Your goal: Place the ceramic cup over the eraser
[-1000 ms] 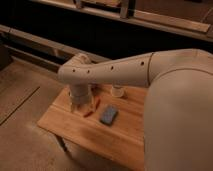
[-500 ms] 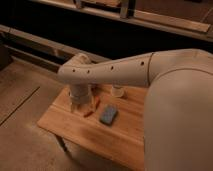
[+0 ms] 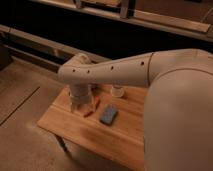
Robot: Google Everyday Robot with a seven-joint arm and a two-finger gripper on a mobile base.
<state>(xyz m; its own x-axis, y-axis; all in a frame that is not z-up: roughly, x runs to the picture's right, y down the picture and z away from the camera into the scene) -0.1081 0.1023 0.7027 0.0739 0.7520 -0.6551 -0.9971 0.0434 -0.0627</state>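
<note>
Obs: no change across the last second. Arm, cup and the rest sit exactly as before, so the task has not advanced and the approach looks paused.

Cup (image 3: 117,91): upright on the tabletop (image 3: 65,125), at the far edge, partly behind the forearm. It is free of the pincer and not yet picked up.

Eraser: visible; it is the blue pad on the tabletop.

Pincer (image 3: 82,106): low over the tabletop's left part, at about 8 o'clock from the cup and apart from it. It is spread only part way, and nothing is seen in it.

Other items: an orange stick (image 3: 90,112) lies just beside the pincer at 5 o'clock. The blue pad (image 3: 108,115) lies at 4 o'clock from the pincer and 6 o'clock from the cup.

Arm pose: the forearm runs in from 3 o'clock, nearly level above the tabletop. It bends sharply at the wrist, and the last link points straight down.

Judgement: the next move should shift the pincer toward 2 o'clock to reach the cup.
</note>
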